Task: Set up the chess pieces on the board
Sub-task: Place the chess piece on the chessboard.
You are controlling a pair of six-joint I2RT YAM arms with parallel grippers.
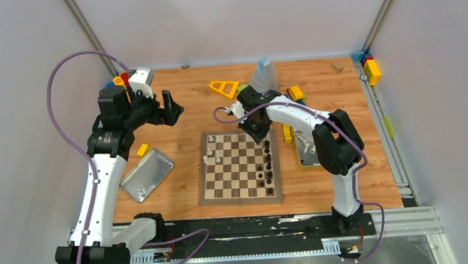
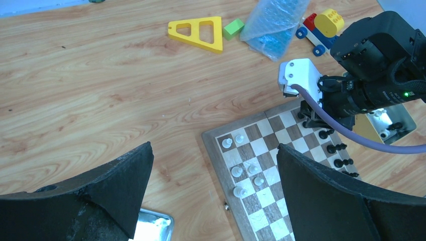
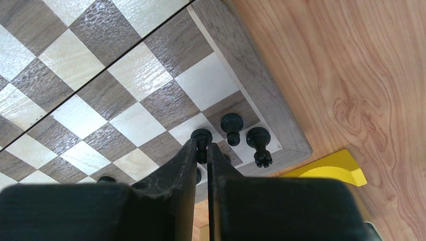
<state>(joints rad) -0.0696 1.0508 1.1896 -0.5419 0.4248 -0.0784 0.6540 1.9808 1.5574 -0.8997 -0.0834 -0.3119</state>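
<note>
**Item 1: right hand [image 3: 202,153].** It is closed on a small black piece [image 3: 202,136], pinched at the head between the two fingertips. It sits over the board [image 3: 251,98], near the far right corner in the overhead view and one square in from the border. You cannot tell from these views whether the base is touching its square.

**Item 2: neighbours.** One black neighbour piece [image 3: 231,124] stands just beside the held one. A corner piece [image 3: 257,141] stands beyond it, against the border. Both are upright and close to your fingers, so they look like the main hazard.

**Item 3: left hand [image 1: 171,108].** It is spread wide and holds nothing, hovering over the worktop [image 1: 179,193] well to the left of the board. Leave it parked there.

**Item 4: stock on the board.**
- White pieces [image 2: 241,165] are grouped at the far left squares.
- A black column [image 1: 267,170] runs down the right edge.
- Most squares are bare, so the setup looks well short of done.

**Handling note for the step in hand (seating the held piece):**
- Lower it straight down and centre the base within a single square.
- Part the fingers only slightly, so the outer one does not reach the neighbour piece.
- Rise vertically before any sideways travel.
- The piece looks light and narrow-based, so a dragged or twisted release would probably topple it, and the neighbours with it.
</note>
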